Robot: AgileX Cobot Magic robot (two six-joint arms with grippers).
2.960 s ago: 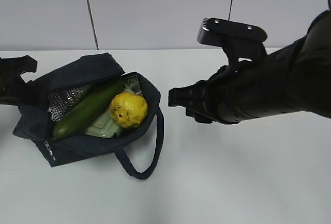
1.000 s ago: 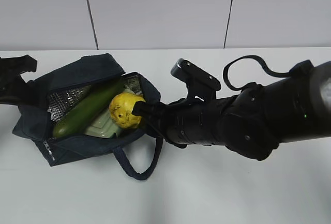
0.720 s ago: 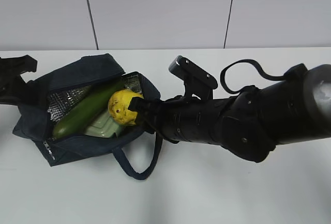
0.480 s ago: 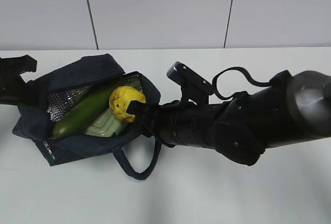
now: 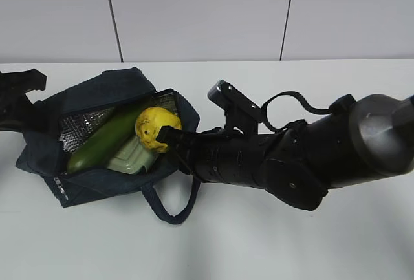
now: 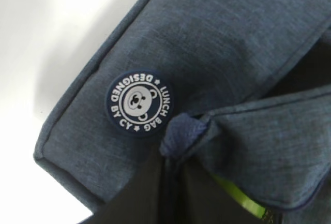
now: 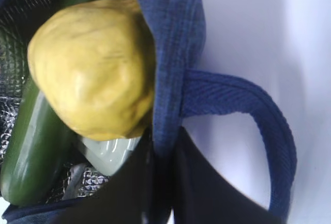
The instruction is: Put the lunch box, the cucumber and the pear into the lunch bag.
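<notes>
My right gripper is pinched on the lunch bag's near rim, apparently to hold the mouth open. Inside lie the pear, the cucumber and the lunch box, partly covered. At the bag's far end, my left gripper clamps a fabric fold; its jaws are mostly hidden.

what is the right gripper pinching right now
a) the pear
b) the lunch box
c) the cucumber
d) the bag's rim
d, in the right wrist view the right gripper is closed on the blue fabric rim of the bag, with the pear just beside it inside the bag.
</notes>
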